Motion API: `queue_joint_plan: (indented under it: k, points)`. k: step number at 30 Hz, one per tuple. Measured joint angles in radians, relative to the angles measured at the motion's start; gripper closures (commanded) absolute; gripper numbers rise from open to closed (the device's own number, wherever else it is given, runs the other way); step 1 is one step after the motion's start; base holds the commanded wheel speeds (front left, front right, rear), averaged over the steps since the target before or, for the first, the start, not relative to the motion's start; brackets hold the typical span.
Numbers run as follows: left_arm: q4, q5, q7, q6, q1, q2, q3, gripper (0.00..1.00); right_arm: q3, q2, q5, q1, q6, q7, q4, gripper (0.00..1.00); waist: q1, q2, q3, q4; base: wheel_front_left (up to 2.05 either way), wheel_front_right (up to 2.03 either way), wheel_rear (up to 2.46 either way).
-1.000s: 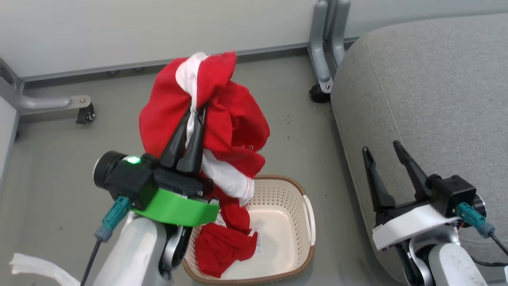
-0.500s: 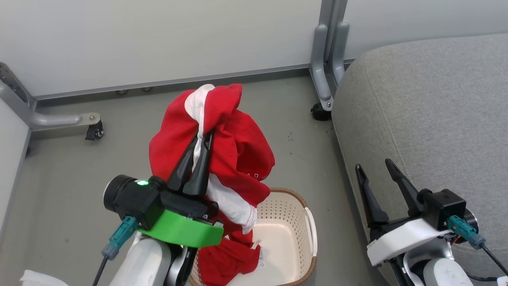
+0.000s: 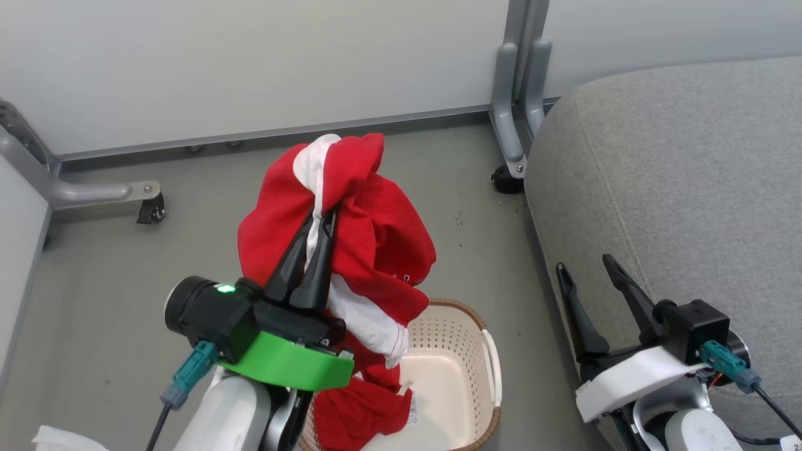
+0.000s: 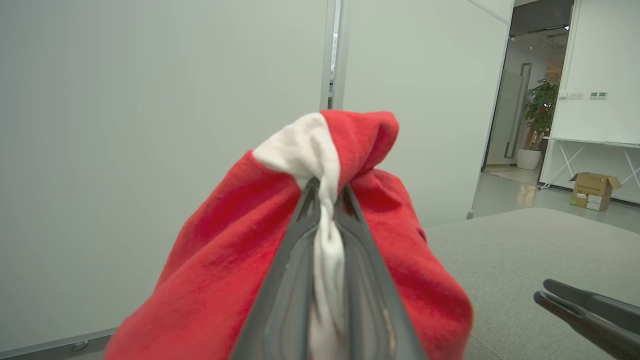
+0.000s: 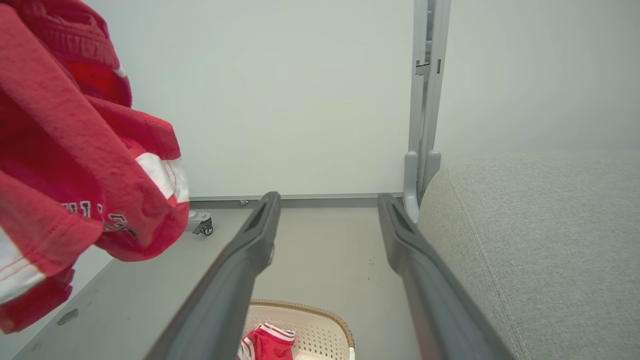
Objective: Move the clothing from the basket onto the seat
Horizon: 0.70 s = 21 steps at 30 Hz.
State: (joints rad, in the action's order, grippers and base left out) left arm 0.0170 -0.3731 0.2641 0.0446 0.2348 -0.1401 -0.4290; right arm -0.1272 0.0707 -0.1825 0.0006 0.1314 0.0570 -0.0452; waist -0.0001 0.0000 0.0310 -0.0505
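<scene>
Up and to the left of the basket [image 3: 438, 329], our left tool [image 3: 321, 217] pinches the white band of a raised garment [image 3: 382, 238]. Its two fingers are pressed close together on the cloth. The left wrist view shows that band squeezed thin between them, with red fabric bunched above the tips and draped down both sides. The garment's lower folds hang over the basket's left rim.

Inside the basket, against its left wall, lies a second garment [image 3: 360, 410], red with a small white tag. We cannot tell whether the hanging folds touch it. The basket stands on the grey floor [image 3: 94, 282].

To the right of the basket and clear of it, our right tool [image 3: 583, 263] hovers with fingers spread, holding nothing. The light-grey seat [image 3: 677, 163] rises farther right of the basket, just behind that tool.
</scene>
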Motion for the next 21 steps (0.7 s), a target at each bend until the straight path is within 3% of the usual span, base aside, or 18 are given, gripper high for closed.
queue_joint_plan:
  k: [10, 21]
  points:
    - [0.01, 0.0, 0.0, -0.001, 0.0, 0.0, -0.01, 1.0, -0.026, 0.014, -0.006, 0.0, 0.0, -0.009, -0.01, 0.0, 0.0, 0.0, 0.008, 0.018, 0.0, 0.0, 0.0]
    - [0.026, 0.01, -0.009, 0.026, 0.022, 0.013, -0.087, 1.0, -0.252, 0.098, -0.071, -0.18, -0.001, -0.01, 0.012, 0.0, 0.0, 0.0, 0.044, 0.05, 0.0, 0.0, 0.0]
